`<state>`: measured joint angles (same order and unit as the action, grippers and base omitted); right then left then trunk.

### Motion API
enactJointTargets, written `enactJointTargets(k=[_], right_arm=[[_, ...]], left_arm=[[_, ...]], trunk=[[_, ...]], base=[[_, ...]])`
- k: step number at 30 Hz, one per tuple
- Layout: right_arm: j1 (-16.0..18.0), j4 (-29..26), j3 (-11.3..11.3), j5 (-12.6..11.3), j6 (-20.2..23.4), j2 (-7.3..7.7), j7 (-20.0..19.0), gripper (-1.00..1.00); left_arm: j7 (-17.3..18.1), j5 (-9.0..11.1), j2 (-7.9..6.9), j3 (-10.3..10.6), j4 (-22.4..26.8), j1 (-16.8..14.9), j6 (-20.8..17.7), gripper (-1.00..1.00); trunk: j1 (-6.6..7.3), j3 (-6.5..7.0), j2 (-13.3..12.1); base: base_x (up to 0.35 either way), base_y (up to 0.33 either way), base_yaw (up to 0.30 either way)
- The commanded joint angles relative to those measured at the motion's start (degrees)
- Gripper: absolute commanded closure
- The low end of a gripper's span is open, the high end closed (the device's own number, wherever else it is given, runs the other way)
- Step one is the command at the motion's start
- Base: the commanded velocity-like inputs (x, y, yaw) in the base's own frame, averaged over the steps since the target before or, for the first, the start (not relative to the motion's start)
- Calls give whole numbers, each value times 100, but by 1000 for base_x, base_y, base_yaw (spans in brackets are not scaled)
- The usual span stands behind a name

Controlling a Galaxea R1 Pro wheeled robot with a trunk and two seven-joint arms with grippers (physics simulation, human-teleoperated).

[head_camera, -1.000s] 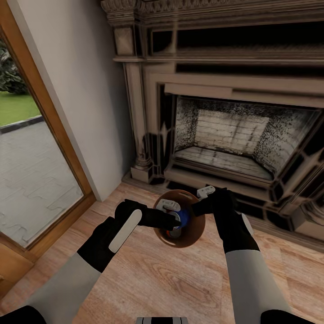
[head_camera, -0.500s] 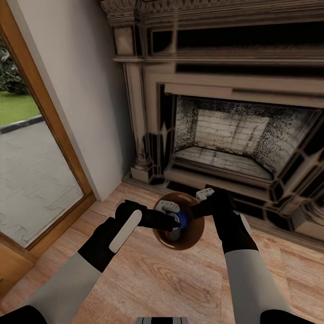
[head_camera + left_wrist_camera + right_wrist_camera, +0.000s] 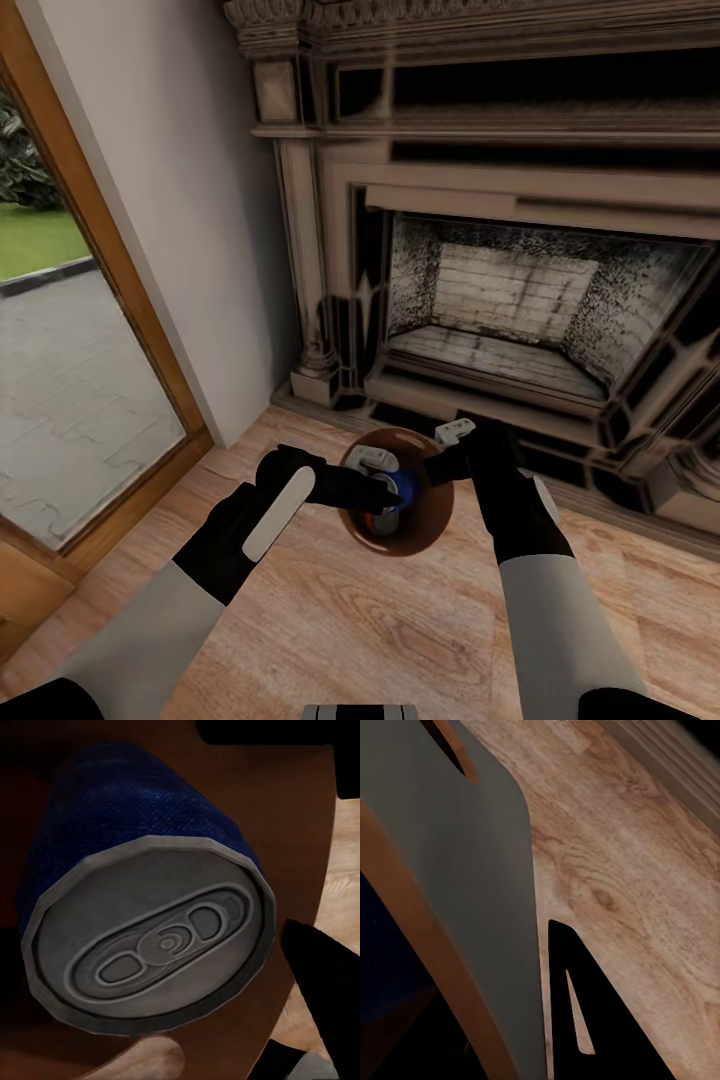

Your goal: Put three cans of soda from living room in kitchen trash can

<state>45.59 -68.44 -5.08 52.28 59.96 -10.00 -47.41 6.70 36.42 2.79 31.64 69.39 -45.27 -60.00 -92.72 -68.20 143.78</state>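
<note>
Tan-brown inside and grey outside, the tash can point(image 3: 415, 520) hangs above the pale wood floor point(image 3: 330, 620) in front of the brick fireplace point(image 3: 510, 300), and your right gripper point(image 3: 447, 462) holds it by the right rim. In the right wrist view the grey bin wall point(image 3: 472, 892) runs between the fingers, one dark fingertip point(image 3: 585, 1020) lying on the outer side, so that pincer is clamped on the rim. Your left gripper point(image 3: 385, 492) reaches over the left rim into the bin's mouth. Right in front of it sits the dark blue can of soda point(image 3: 150, 937), silver top facing the left wrist camera, inside the brown wall. Whether those fingers are pressing the can or just bracketing it, you cannot tell. Below the blue can, a sliver of orange can point(image 3: 381, 520) shows deeper in the bin.
</note>
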Motion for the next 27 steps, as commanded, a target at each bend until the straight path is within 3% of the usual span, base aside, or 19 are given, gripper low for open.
enactJointTargets(k=[1,18,27], right_arm=[[3,-196,-2,0,4,0,-14,100],[3,-196,-5,0,4,0,-14,100],[3,-177,-10,1,4,0,-14,100]], left_arm=[[-43,-278,-8,0,-5,1,0,-100],[-44,-259,-52,-7,121,19,0,-100],[123,-245,-147,-19,1392,152,0,-100]], trunk=[[0,0,0],[0,0,0],[0,0,0]], base=[[0,0,0],[0,0,0],[0,0,0]])
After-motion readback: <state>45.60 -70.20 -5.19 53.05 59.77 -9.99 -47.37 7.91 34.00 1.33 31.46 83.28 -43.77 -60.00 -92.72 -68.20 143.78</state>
